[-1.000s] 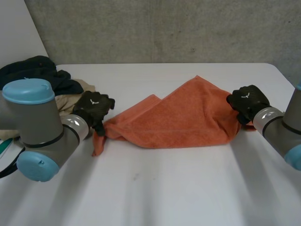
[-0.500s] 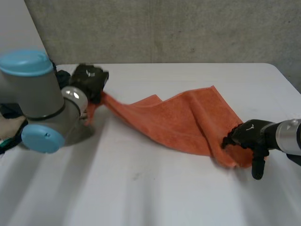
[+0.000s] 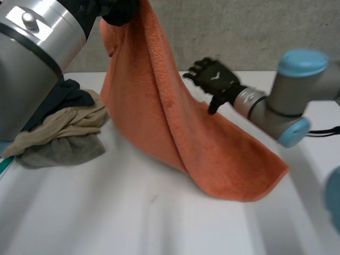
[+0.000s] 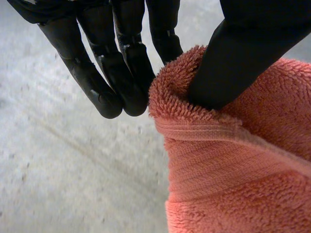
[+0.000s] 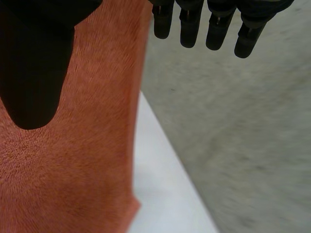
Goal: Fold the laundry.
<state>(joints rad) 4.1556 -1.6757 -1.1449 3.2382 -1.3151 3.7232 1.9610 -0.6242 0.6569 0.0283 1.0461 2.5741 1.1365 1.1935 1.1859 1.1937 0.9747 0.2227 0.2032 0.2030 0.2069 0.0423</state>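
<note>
High above table point(image 3: 159, 226) now: towel corner point(image 3: 142, 32)

Cut off, covered, unclear

In the head view the left hand point(image 3: 119, 9) and the top corner of the towel point(image 3: 156, 111) run off the top edge, and the left arm point(image 3: 32, 53) covers part of the clothes pile point(image 3: 66, 130). The right hand point(image 3: 215, 78) is blurred; whether it touches the towel cannot be told.
</note>
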